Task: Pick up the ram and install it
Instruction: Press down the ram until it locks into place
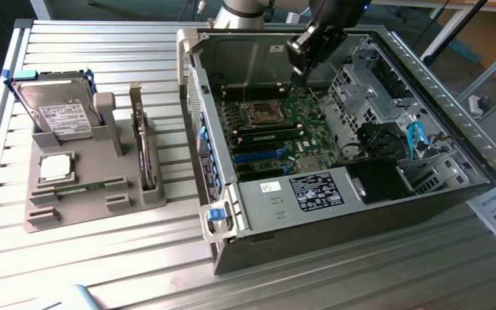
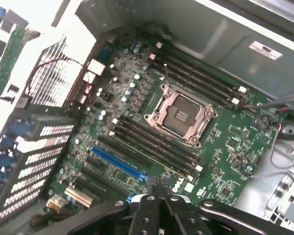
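Note:
The ram [image 1: 82, 187] is a thin green stick lying flat in a slot of the grey holder [image 1: 50, 216], on the exterior view's left. My gripper [image 1: 304, 68] hangs inside the open computer case [image 1: 334, 213], above the far part of the green motherboard [image 1: 274, 139], well away from the ram. In the wrist view the gripper [image 2: 159, 185] is shut with nothing between its fingers. It points down over the motherboard [image 2: 225, 147], near the black memory slots [image 2: 157, 147] beside the empty processor socket [image 2: 179, 115].
The holder also carries a hard drive [image 1: 59, 113], a small silver processor chip [image 1: 56, 166] and an upright card with a metal bracket [image 1: 147, 152]. Case walls, drive cages and cables [image 1: 416, 139] surround the motherboard. All of it rests on a slatted metal table [image 1: 101, 258].

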Motion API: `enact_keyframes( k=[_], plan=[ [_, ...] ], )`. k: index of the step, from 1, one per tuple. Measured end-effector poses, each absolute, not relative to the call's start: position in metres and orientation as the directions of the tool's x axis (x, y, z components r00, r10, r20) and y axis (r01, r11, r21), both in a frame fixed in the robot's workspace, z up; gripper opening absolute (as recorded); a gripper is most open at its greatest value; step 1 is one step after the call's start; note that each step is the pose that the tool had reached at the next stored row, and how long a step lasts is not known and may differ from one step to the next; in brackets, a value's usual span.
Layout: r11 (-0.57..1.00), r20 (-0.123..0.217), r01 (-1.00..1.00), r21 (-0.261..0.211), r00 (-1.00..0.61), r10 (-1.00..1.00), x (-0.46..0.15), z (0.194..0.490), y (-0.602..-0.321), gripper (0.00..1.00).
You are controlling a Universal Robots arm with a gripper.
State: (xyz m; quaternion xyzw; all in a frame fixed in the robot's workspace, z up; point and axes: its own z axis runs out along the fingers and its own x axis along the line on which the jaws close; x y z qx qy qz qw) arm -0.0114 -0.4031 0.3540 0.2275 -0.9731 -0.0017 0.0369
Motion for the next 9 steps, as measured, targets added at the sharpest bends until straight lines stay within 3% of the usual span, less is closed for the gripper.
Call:
enact_keyframes(
  k=[9],
  plan=[
    [0.952, 0.071, -0.305, 0.02, -0.95, -0.306, -0.0114, 0.3539, -0.4031, 0.1]
  ],
)
